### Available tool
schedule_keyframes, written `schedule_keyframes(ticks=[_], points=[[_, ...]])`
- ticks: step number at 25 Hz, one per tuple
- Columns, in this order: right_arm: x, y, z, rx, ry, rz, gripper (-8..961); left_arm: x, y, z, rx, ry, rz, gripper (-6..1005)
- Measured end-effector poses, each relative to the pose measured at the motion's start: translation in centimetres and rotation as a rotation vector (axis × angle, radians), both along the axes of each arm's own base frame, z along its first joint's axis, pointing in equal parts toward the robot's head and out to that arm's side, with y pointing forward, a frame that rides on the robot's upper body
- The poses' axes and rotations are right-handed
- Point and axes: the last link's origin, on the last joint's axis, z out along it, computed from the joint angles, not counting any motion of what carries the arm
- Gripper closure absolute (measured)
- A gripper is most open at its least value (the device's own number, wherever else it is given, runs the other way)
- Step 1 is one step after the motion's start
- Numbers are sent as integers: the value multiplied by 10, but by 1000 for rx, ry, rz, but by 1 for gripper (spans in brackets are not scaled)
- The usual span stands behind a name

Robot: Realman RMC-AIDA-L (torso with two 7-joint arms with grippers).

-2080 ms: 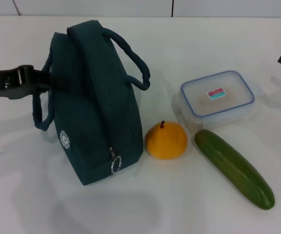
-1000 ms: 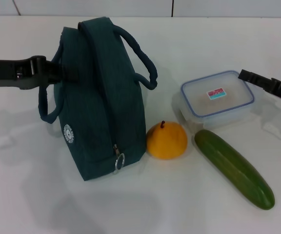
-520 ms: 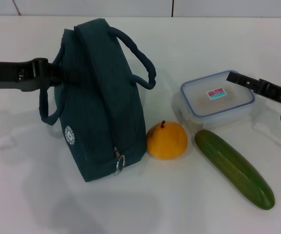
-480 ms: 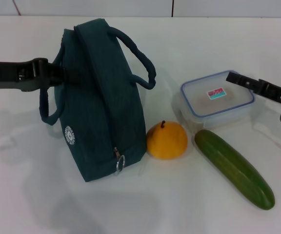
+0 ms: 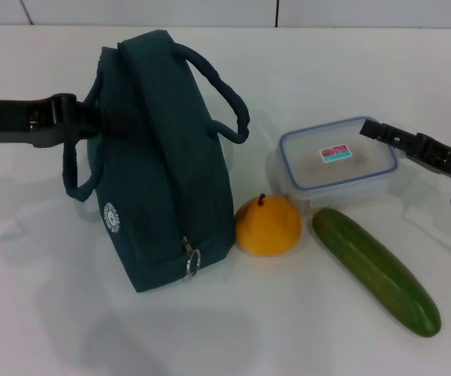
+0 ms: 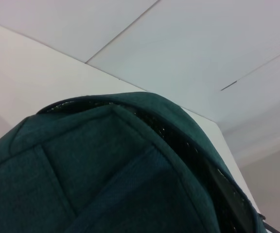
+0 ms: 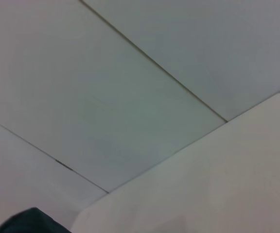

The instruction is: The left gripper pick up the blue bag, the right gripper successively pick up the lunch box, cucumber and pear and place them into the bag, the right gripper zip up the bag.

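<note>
The blue bag point(image 5: 163, 157) stands upright on the white table, zipper ring point(image 5: 192, 263) at its near end. My left gripper point(image 5: 84, 125) reaches in from the left and is shut on the bag's side by the handle; the bag's fabric point(image 6: 106, 170) fills the lower part of the left wrist view. The lunch box point(image 5: 337, 160) lies to the right of the bag. My right gripper point(image 5: 378, 131) touches its far right corner. The pear point(image 5: 267, 225) sits beside the bag's near end. The cucumber point(image 5: 376, 270) lies diagonally in front of the box.
The white table point(image 5: 69, 313) spreads out in front of the bag and to its left. A pale wall point(image 5: 210, 12) runs along the back edge. The right wrist view shows wall, tabletop and a corner of the bag point(image 7: 28, 221).
The left gripper shifted the upright bag slightly right early on, then held still. The right gripper came in from the right to the lunch box, and the box has shifted slightly left.
</note>
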Motion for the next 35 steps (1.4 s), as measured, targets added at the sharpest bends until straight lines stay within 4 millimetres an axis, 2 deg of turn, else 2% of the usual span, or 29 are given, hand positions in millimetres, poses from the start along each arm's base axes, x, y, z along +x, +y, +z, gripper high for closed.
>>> schedule_keyframes(ticks=[21,26,35], points=[[-14,-4,-1,-37,93,28,324,0,0,0,-3,5,-2,947],[-16,-4,-1,-44,108,31,385,2,2,-1,-6,5,-9,947],[-19,-4,-3,-62,126,22,435,3,6,-4,-12,1,-22,947]])
